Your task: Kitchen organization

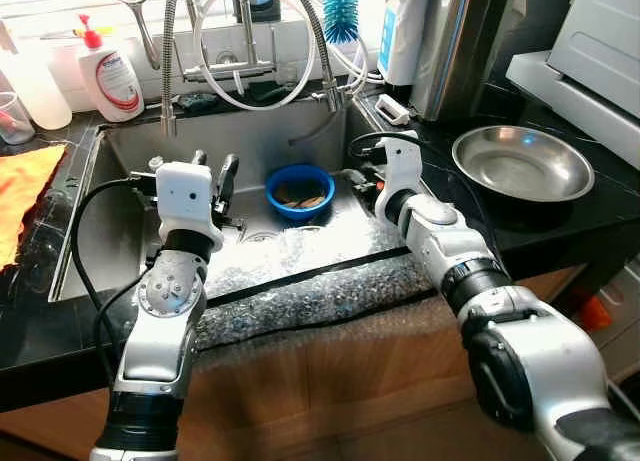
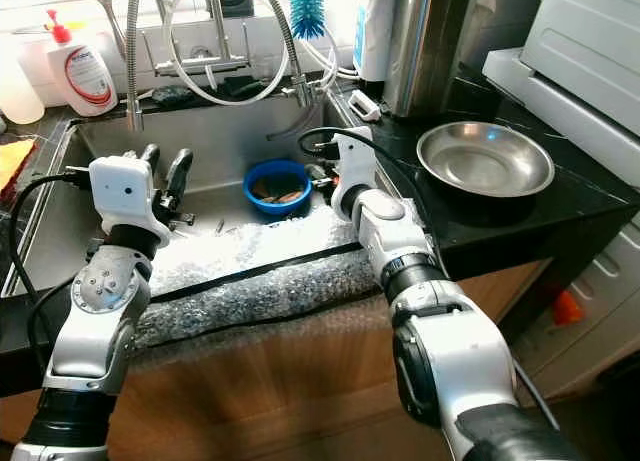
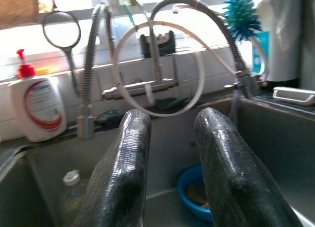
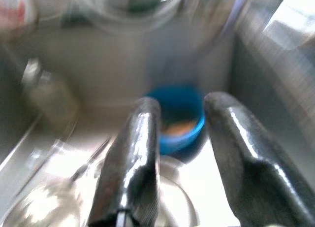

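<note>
Blue round plastic bowl (image 1: 300,190) with some brown food rests inside sits on the floor of the stainless steel sink (image 1: 120,221), near the back wall and just under the coiled spring faucet (image 1: 170,61). Both arms reach over the sink edge, which is covered w/ a sheet of bubble wrap (image 1: 300,281).

Left gripper (image 1: 218,179) hovers to the left of the bowl, fingers apart w/ a medium gap, holding nothing. Right gripper (image 4: 182,153) is just beside the bowl on its right side, fingers also apart and empty; the right wrist view is blurred, so the arm is probably moving.

Risks, as I judge:
- Bowl is light and the sink floor looks wet, so one finger touching the rim first can push it away or tip it, spilling the rests.
- Approaching fast, the right gripper can hit the sink wall or the faucet hose.
- Small clear plastic bottle (image 3: 71,187) stands in the left part of the sink; the left arm can knock it.
- Bubble wrap can catch on a forearm and slide.
</note>
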Tool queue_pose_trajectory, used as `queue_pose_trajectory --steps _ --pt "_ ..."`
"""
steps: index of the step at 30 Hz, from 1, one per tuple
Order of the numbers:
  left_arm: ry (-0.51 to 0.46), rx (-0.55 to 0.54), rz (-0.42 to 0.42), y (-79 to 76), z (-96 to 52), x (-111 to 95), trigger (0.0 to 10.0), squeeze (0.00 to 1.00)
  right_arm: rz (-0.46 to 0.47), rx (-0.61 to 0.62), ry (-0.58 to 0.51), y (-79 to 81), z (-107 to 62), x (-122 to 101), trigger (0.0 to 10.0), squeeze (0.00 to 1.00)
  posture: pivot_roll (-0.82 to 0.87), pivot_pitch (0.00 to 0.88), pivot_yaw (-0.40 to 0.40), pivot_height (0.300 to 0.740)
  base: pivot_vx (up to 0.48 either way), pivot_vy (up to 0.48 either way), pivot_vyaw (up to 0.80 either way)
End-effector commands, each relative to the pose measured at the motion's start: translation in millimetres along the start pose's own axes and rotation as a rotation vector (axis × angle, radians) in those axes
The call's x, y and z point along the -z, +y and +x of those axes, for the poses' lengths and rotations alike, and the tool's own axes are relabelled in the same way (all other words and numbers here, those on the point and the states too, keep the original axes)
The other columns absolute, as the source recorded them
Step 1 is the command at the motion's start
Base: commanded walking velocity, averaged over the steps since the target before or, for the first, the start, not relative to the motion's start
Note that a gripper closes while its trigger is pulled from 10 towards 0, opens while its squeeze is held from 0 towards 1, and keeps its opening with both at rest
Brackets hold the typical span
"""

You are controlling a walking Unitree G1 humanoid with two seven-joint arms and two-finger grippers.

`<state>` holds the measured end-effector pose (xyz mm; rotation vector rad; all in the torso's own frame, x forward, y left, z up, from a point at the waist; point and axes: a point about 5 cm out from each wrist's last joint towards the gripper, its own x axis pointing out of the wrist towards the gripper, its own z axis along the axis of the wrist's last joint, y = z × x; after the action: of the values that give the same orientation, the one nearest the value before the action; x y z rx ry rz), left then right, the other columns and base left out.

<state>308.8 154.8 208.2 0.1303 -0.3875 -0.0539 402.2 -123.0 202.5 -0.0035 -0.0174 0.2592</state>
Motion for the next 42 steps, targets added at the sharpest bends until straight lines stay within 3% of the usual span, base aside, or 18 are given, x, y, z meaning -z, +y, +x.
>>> queue_pose_trajectory --steps 1,3,4,5,13,14,21,26,34,35,40,41,42 --pt "-0.012 -0.010 0.012 1.5 -0.1 -3.3 10.0 0.00 -0.034 0.069 -0.136 -11.4 -2.7 -33.6 10.0 0.00 -0.05 0.000 0.006 0.740 0.000 0.000 0.00" --pt "-0.012 -0.011 0.012 1.8 -0.2 -3.4 10.0 0.00 -0.039 0.116 -0.178 -19.1 -9.0 -41.1 10.0 0.00 -0.05 0.000 0.006 0.740 0.000 0.000 0.00" --pt "-0.009 -0.008 0.013 2.4 -0.5 -2.3 10.0 0.00 -0.033 0.212 -0.201 -38.6 -22.0 -44.3 10.0 0.00 -0.07 0.000 0.013 0.740 0.000 0.000 0.00" --pt "-0.009 -0.005 0.014 2.4 -0.3 -1.8 10.0 0.00 -0.031 0.247 -0.204 -47.2 -27.9 -43.7 10.0 0.00 -0.07 0.000 0.017 0.740 0.000 0.000 0.00" --pt "-0.019 0.008 0.016 1.9 2.8 -4.0 10.0 0.00 0.013 0.414 -0.203 -73.6 -59.5 -37.1 10.0 0.00 -0.08 0.000 0.023 0.740 0.000 0.000 0.00" --pt "-0.017 0.010 0.017 2.0 2.4 -3.5 10.0 0.00 0.042 0.440 -0.199 -77.2 -63.8 -35.3 10.0 1.00 -0.08 0.000 0.026 0.740 0.000 0.000 0.00" --pt "-0.014 0.030 0.014 -1.2 2.4 -2.3 10.0 0.00 0.193 0.624 -0.109 -103.9 -84.6 -18.8 10.0 1.00 -0.09 0.000 0.033 0.740 0.000 0.000 0.00" --pt "-0.020 0.043 0.010 -3.2 3.8 -3.0 10.0 0.00 0.315 0.677 -0.055 -111.7 -85.5 -12.0 10.0 1.00 -0.09 0.000 0.032 0.740 0.000 0.000 0.00" --pt "-0.021 0.059 0.021 -5.3 3.4 -2.7 10.0 0.00 0.396 0.680 -0.016 -115.8 -77.2 -8.4 10.0 1.00 -0.08 0.000 0.033 0.740 0.000 0.000 0.00" --pt "-0.022 0.059 0.022 -5.0 4.0 -3.1 10.0 0.00 0.401 0.686 -0.004 -116.7 -74.7 -7.0 10.0 0.00 -0.08 0.000 0.035 0.740 0.000 0.000 0.00" --pt "-0.021 0.060 0.025 -3.5 5.1 -4.1 10.0 0.00 0.460 0.720 0.015 -122.8 -64.5 -6.2 10.0 0.00 -0.07 0.000 0.040 0.740 0.000 0.000 0.00" --pt "-0.021 0.060 0.026 -3.4 5.2 -4.3 10.0 0.00 0.464 0.720 0.009 -123.2 -63.7 -7.7 10.0 0.63 -0.07 0.000 0.040 0.740 0.000 0.000 0.00" --pt "-0.022 0.059 0.027 -2.8 5.4 -4.6 10.0 0.00 0.466 0.732 -0.006 -125.0 -62.4 -11.5 10.0 1.00 -0.07 0.000 0.040 0.740 0.000 0.000 0.00"
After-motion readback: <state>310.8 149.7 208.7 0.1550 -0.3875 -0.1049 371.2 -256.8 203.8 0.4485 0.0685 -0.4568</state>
